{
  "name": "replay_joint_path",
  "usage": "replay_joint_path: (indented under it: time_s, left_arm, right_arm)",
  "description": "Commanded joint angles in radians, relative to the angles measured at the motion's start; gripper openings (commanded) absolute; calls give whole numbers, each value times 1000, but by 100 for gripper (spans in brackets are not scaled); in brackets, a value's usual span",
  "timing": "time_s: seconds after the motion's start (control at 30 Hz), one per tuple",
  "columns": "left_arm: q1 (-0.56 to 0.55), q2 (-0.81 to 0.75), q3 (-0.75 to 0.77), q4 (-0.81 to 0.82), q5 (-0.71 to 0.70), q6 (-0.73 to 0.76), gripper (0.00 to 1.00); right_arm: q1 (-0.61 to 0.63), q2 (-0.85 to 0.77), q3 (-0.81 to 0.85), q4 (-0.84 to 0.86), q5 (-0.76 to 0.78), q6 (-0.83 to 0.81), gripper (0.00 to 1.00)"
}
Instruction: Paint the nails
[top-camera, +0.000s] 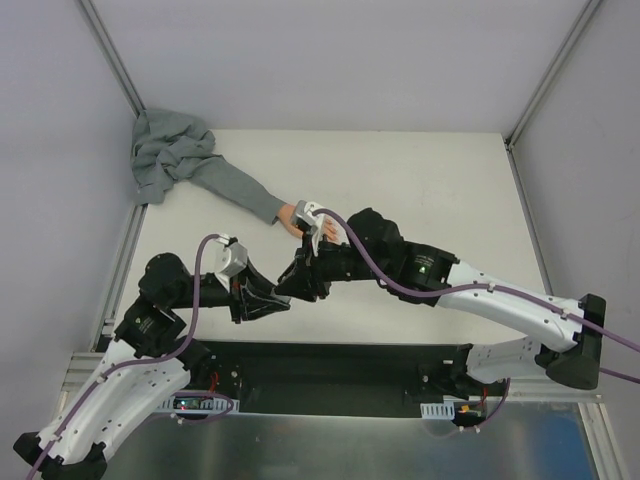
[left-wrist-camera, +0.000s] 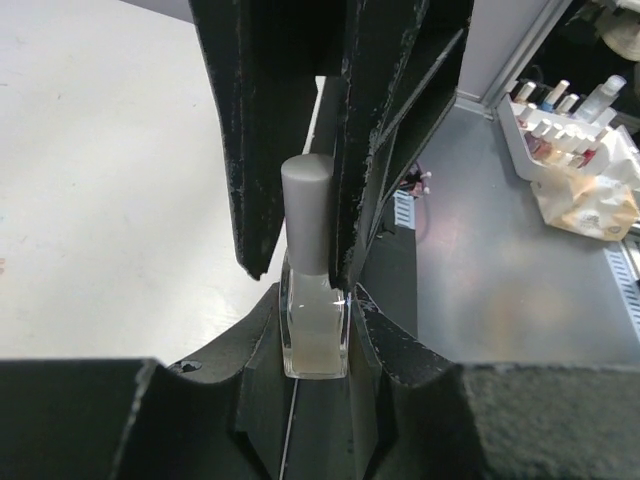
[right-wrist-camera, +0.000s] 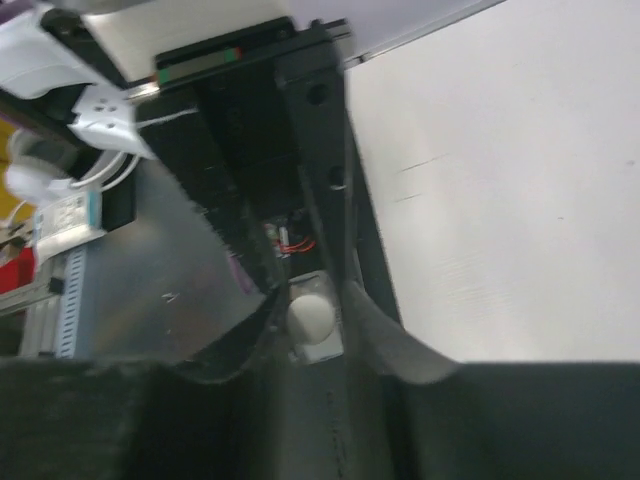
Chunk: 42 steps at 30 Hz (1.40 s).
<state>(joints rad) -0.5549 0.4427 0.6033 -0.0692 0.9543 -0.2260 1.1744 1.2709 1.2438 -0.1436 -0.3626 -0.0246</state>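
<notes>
Table (top-camera: 420, 180): white top inside an aluminium-framed enclosure with grey walls; both arm bases sit at its near edge.
Fake hand (top-camera: 291, 216): peach-pink, lying on the table left of centre. Its grey sleeve (top-camera: 225, 185) trails up-left to a crumpled heap in the far-left corner.
Nails: too small to pick out in the overhead view; neither wrist camera shows them.
Nail-polish bottle (left-wrist-camera: 315, 340): clear glass, pale liquid, tall grey cap (left-wrist-camera: 306, 200) seated on it; caught between the two grippers near the table's middle.
Left gripper (left-wrist-camera: 315, 305): closed on the glass body, one finger on each flat side.
Right gripper (right-wrist-camera: 310, 322): slightly open around the cap from the opposite end; the cap's round top faces its wrist camera.
Long axis: the bottle-to-cap line runs straight from one gripper into the other, so the two grippers face each other along it.
Deciding relation: the fake hand lies just beyond the joined grippers, on the side away from the bases, close by the right wrist. The right arm is the nearer one and is at the cap end.
Step (judgement): opening the bottle; painting not yet begun.
Next move (judgement): twist about the cap's axis, draw it out along that axis, then a short carry to the fingertips.
Risk (judgement): an off-axis pull could slip the glass in the left fingers.
</notes>
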Motion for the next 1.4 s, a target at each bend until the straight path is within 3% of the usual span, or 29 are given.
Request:
replay_joint_path:
  time_s: [0.0,0.1,0.27,0.5,0.8,0.87,0.9,0.93,0.97,1.07,1.1,1.2,1.37]
  left_arm:
    - [-8,7,-3,131,6,17,0]
    - [-8,7,-20,131,-76,34,0]
    - [-8,-12,-34,131,-193,69,0]
    - [-8,-22,-40,128,-379,91,0]
    - [-8,-2,-30,128,-368,97,0]
    - [-8,-9,-30,128,-370,96,0]
    - [-8,-13,-30,128,-368,93,0]
    - [-8,-16,-28,128,-362,94,0]
    - [-8,-22,-27,128,-324,97,0]
    - [-8,-29,-11,128,-188,125,0]
    - [-8,-32,-1,129,-67,126,0]
    - [-8,-29,7,175,151,97,0]
    - [-8,-4,9,198,140,67,0]
  right_arm:
    - [23,31,52,-34,227,127,40]
    - [74,76,155,-190,414,184,56]
    - [125,130,313,-416,681,323,66]
    - [142,185,396,-502,797,391,59]
    - [142,274,497,-505,811,324,50]
    - [140,280,502,-493,794,312,44]
    - [139,281,497,-479,781,298,35]
    - [134,277,481,-470,737,279,5]
    - [131,260,464,-456,710,261,1]
    - [102,194,314,-363,532,129,1]
    - [84,123,252,-240,276,30,0]
    - [-4,-3,-42,96,-147,-41,0]
    - [-33,7,-49,99,-200,-41,0]
